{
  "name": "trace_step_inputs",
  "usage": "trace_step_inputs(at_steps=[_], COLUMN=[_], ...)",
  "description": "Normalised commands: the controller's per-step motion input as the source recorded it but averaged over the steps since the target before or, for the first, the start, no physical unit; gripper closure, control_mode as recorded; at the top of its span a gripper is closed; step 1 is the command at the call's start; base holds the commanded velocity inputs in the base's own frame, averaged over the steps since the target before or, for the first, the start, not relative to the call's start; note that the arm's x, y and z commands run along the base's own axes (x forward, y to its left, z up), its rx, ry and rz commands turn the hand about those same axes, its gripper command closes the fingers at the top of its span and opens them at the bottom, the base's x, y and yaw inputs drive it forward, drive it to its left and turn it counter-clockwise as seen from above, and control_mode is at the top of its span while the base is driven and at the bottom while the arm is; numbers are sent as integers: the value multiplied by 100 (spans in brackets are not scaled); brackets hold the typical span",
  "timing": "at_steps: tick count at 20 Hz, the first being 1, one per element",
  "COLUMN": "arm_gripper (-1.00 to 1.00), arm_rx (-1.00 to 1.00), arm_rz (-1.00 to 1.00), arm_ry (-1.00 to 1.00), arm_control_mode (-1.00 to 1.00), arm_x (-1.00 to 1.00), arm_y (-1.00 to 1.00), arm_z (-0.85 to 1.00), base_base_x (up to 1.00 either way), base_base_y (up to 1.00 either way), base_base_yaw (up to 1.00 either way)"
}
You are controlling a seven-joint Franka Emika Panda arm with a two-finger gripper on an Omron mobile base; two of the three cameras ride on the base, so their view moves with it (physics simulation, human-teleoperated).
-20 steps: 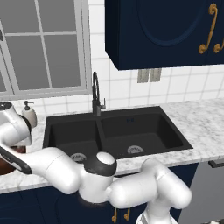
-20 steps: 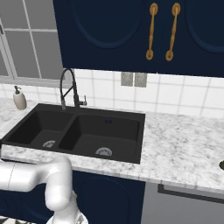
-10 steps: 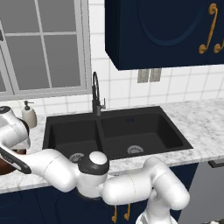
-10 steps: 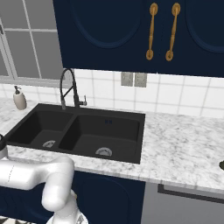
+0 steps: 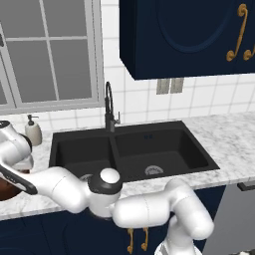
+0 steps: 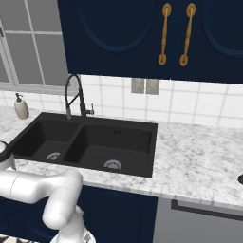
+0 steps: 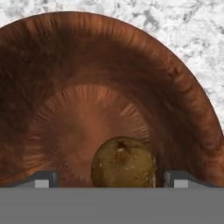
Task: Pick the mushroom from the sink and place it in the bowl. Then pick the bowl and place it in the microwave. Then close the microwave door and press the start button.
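Looking past your gripper [image 7: 108, 178], you find its jaws have just spread wide, freeing the mushroom [image 7: 124, 162] between them onto the bowl [image 7: 65, 87] floor, marble counter [image 7: 183, 26] beyond, so lifting the bowl comes next.

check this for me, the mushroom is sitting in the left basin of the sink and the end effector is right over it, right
Not quite. The mushroom is sitting in the wooden bowl on the counter, not in the sink's left basin. The hand view shows it between the open fingers of the end effector, which is indeed right over it.
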Motion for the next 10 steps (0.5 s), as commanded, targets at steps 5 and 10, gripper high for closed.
trace_step_inputs(at_steps=[5,10], arm_gripper=[-100,-100], arm_rx=[0,12], arm_rz=[-1,-5], arm_ry=[-2,-4], arm_control_mode=[-100,-100], arm_x=[-13,-52], arm_y=[-3,-58], arm_z=[0,4], base_base_x=[0,0], base_base_y=[0,0], base_base_yaw=[0,0])
